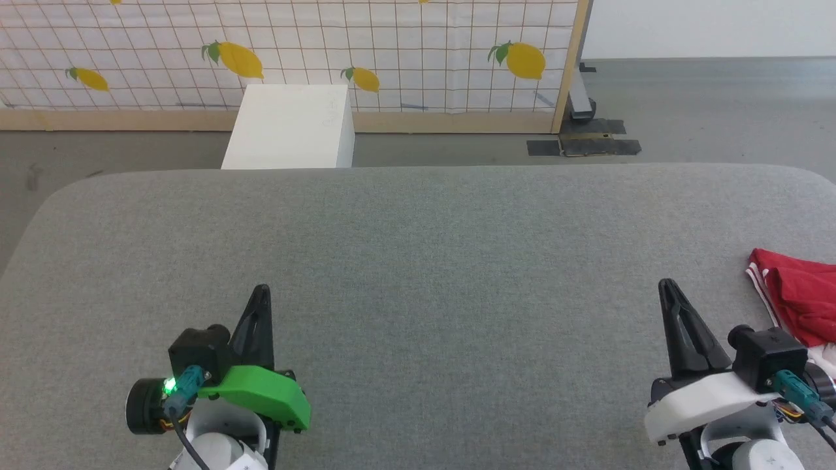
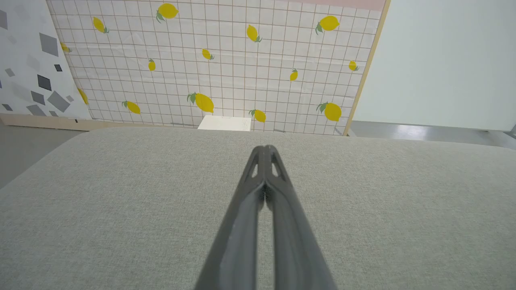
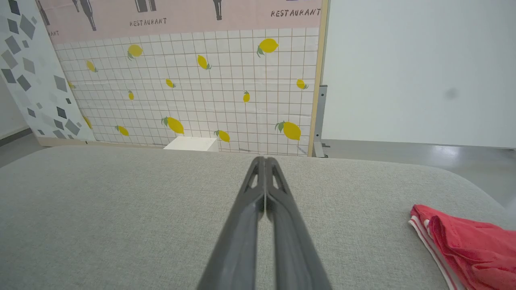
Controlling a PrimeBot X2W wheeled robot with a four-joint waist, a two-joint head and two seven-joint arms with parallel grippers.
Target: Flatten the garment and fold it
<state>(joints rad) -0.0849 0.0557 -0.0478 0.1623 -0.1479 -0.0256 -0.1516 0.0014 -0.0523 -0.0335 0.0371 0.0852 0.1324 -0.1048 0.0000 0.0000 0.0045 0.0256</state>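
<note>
The garment point(image 1: 800, 297) is a bunched red cloth with red-and-white stripe trim, lying at the right edge of the grey padded table point(image 1: 418, 261); part of it runs out of the head view. It also lies low at the right of the right wrist view, garment point(image 3: 471, 241). My right gripper point(image 1: 666, 286) is shut and empty, a short way left of the garment and apart from it. Its fingers meet at right gripper point(image 3: 264, 159). My left gripper point(image 1: 261, 290) is shut and empty over bare table at the lower left, fingers pressed together at left gripper point(image 2: 264, 148).
A white box point(image 1: 290, 127) stands on the floor beyond the table's far edge. Behind it is a lemon-patterned grid screen point(image 1: 294, 52) on a wooden frame. Dark tape patches point(image 1: 584, 143) mark the floor at the far right.
</note>
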